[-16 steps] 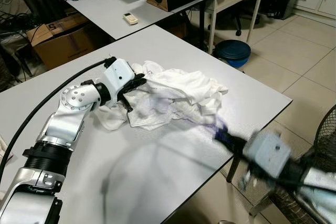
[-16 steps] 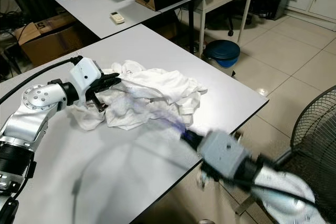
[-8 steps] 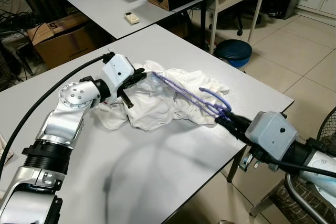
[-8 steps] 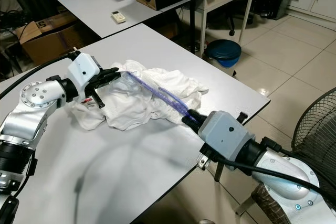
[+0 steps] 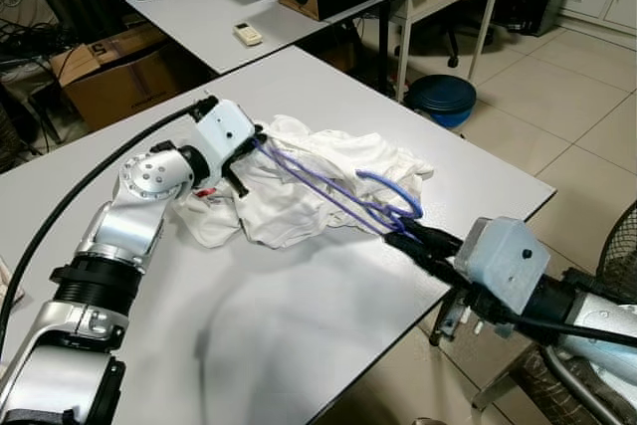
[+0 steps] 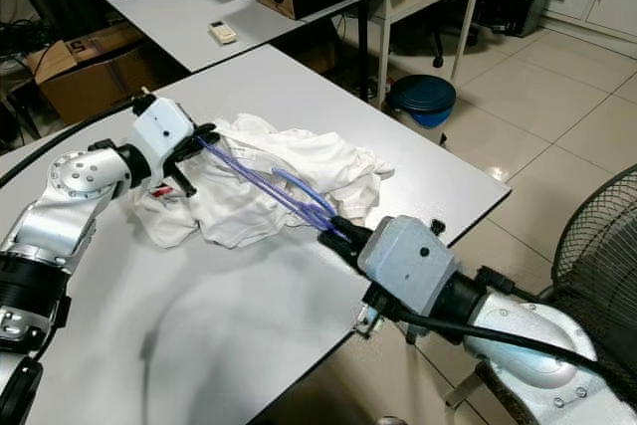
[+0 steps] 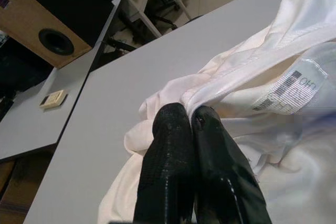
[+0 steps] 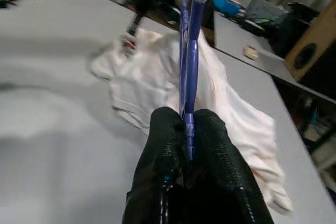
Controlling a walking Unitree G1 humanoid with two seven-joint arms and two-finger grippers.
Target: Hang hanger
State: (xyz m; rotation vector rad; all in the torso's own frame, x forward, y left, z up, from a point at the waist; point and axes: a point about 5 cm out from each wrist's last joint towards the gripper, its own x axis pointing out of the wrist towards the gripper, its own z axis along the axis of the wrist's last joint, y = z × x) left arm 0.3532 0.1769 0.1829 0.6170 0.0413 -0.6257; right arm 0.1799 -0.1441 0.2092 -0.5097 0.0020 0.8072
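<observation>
Left gripper (image 7: 188,116), fingers pinched together on the edge of one crumpled white shirt (image 5: 328,181) lying on the grey bench (image 5: 299,316). One purple hanger (image 5: 343,191) runs across the shirt, its far end hidden at the collar. Right gripper (image 8: 186,124), fingers clamped on the hanger's near end, fingertips hard to make out.

the far end of the purple hanger (image 5: 338,191) is disappearing beside the left gripper (image 5: 244,151) at the white garment (image 5: 328,171), and its top is running off the right wrist view.
</observation>
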